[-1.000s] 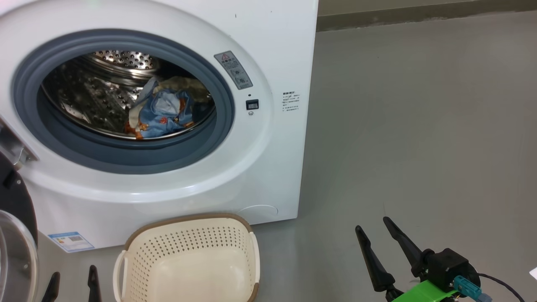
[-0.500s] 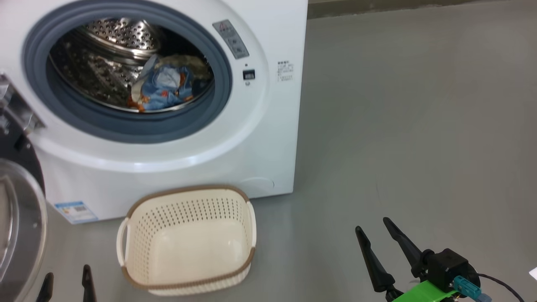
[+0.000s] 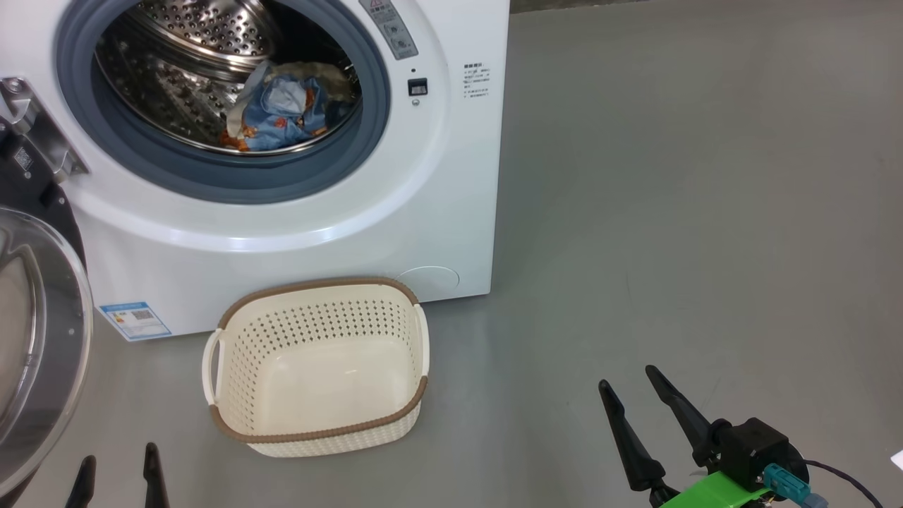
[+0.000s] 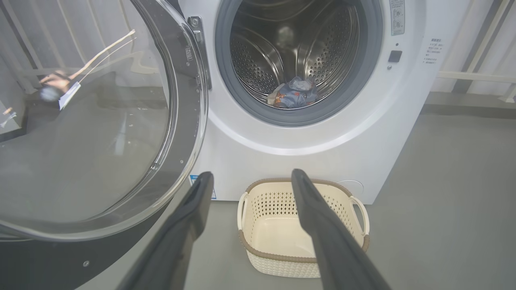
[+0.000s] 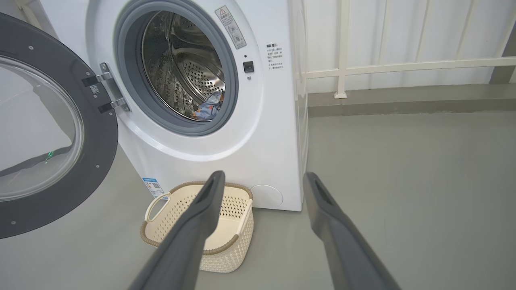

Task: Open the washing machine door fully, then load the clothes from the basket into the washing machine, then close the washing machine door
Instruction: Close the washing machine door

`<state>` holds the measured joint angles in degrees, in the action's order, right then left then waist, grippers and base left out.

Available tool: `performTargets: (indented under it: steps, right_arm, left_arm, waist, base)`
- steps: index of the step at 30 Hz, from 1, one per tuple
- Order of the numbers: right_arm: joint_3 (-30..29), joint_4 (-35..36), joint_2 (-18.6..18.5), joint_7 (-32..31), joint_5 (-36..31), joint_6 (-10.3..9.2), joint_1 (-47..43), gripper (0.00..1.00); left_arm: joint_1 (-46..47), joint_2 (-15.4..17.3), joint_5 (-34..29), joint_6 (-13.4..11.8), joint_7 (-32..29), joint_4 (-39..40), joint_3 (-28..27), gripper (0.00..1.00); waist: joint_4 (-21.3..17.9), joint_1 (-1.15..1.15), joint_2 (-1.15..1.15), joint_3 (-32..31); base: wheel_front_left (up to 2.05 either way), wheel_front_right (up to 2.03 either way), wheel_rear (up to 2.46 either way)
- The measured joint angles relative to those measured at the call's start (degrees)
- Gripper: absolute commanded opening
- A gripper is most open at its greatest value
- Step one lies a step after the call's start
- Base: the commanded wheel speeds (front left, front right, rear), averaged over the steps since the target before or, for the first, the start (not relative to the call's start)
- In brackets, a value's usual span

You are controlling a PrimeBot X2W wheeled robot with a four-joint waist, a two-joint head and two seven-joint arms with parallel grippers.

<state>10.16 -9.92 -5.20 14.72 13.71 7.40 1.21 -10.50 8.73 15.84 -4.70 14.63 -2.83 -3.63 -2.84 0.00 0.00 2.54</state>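
Door first, at my far left: the washing machine door [image 3: 32, 317] is swung wide on its steel hinge [image 3: 32, 127], with its clear bowl window turned towards me. Just right of it, at the bottom of the head view, my left gripper [image 3: 118, 469] hangs above the grey floor [image 3: 705, 212]. Its two dark fingers are spread apart and grip nothing. In the left wrist view those fingers frame the basket without touching it. The basket [image 3: 321, 331] stands upright on the floor, just in front of the washing machine [image 3: 437, 212] and below its round opening, with its smooth bottom in full view. A blue label sticker [image 3: 135, 321] sits on the machine's lower left corner, left of the basket. Up inside the steel drum lie the clothes [image 3: 282, 116], a bunched heap with light blue, orange-printed fabric in front and a cream piece behind it, resting low in the drum towards its right side. Well to the right, apart from machine and basket, my right gripper [image 3: 626, 377] is over the floor, fingers parted wide, holding nothing.
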Motion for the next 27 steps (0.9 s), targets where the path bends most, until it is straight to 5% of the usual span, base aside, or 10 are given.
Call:
performTargets:
  steps: [27]
  right_arm:
    - [-0.93,0.31,0.08,0.0,-0.52,0.0,0.01,1.0]
  left_arm:
    - [1.22,-1.65,-2.25,2.04,0.0,-0.45,-1.45,1.0]
  waist:
    - [2.68,0.0,0.0,0.34]
  base:
    - [0.0,0.0,0.0]
